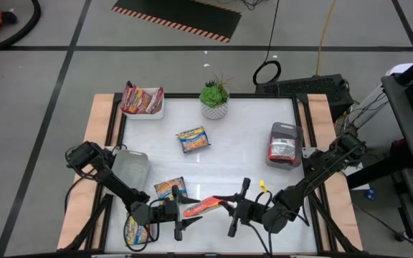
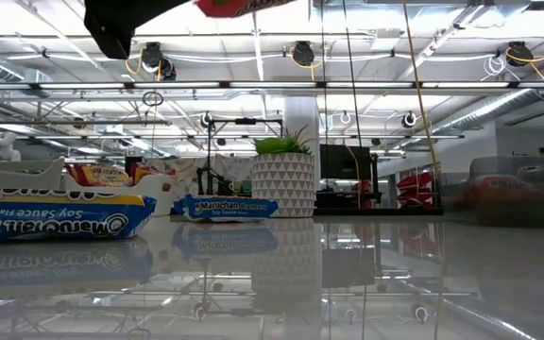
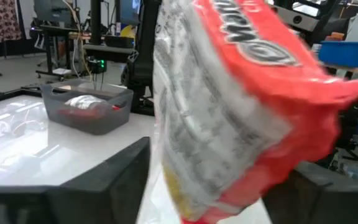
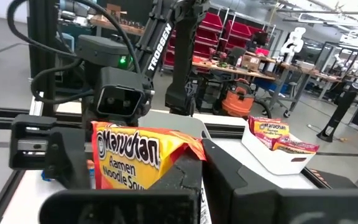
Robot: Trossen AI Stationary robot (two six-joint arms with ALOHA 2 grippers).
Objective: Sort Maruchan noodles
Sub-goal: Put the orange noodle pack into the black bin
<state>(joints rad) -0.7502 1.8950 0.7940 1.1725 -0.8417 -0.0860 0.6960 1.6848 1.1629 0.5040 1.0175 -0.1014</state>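
Near the table's front edge, a crinkly orange-red Maruchan packet (image 1: 201, 206) hung between both arms. The right gripper (image 1: 236, 210) was pinched shut on one end. The left gripper (image 1: 181, 213) sat partly spread around the other, grip unclear.

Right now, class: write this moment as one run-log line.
step: likely handover | orange-red packet: lifted off table | right gripper: shut on it | left gripper: at its other end

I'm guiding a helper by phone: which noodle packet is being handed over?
Look at the table's near edge, midway between the two arms. The orange-red packet hangs there between the left gripper and right gripper, the only packet off the tabletop.
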